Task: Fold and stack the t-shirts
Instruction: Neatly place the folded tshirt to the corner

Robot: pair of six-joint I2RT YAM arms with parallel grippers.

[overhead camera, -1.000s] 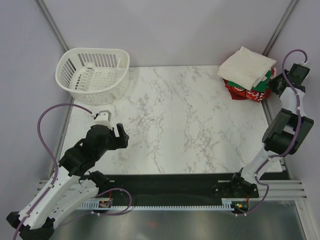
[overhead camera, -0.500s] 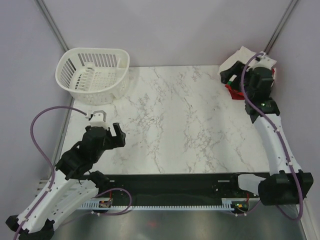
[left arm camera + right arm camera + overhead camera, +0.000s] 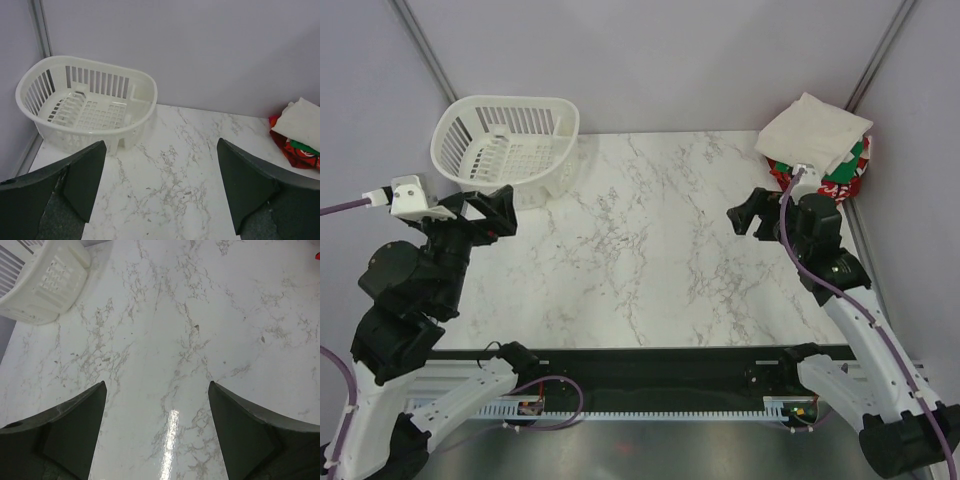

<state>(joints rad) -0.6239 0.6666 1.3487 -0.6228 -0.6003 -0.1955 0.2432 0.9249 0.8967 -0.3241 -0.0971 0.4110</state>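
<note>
T-shirts (image 3: 817, 150) sit folded in one stack at the far right corner of the marble counter (image 3: 660, 260): cream tee (image 3: 815, 130) on top, green tee (image 3: 301, 145) and red tee (image 3: 810, 183) beneath. The left claw (image 3: 161, 192) is wide open and empty, facing a white slotted basket (image 3: 505, 140). The right claw (image 3: 157, 435) is open too, gripping nothing, above bare counter near the stack.

The top view looks down from behind the arms; both lower wrist views cross the table (image 3: 660, 250), sharing the basket (image 3: 90, 131).
</note>
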